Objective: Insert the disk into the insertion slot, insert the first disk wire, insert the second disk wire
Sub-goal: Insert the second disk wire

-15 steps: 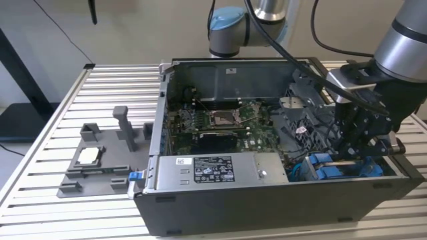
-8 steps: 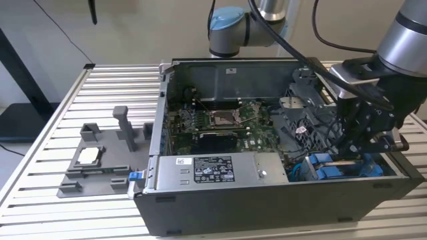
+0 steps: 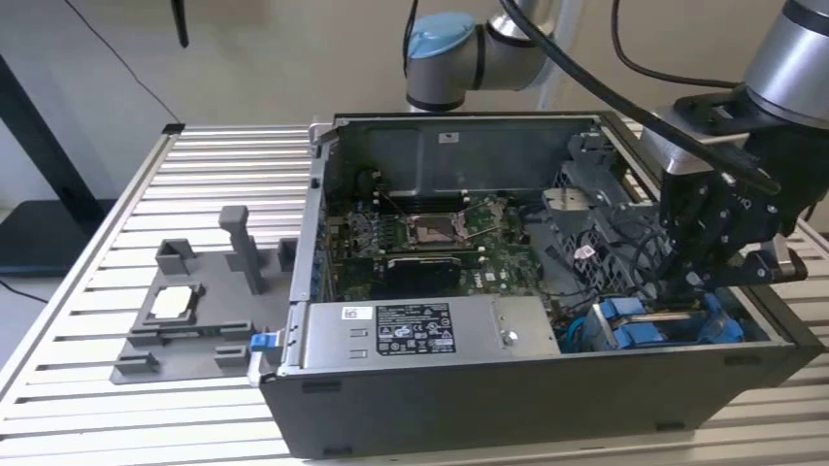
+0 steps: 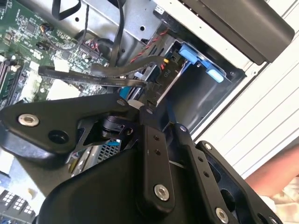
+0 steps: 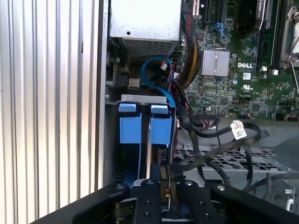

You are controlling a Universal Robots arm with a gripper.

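My gripper (image 3: 716, 282) is down at the insertion slot (image 3: 667, 325), near right corner of the case (image 3: 518, 408), lining up; can't tell if it's pinching anything.

gripper (image 3: 710, 277) fingertips hidden behind case wall in exterior view, open or closed unclear; disk (image 5: 148, 154) mostly buried in insertion slot (image 5: 140, 100), edge-on; cable ends behind linkage in second wrist view; arm cropped by frame top
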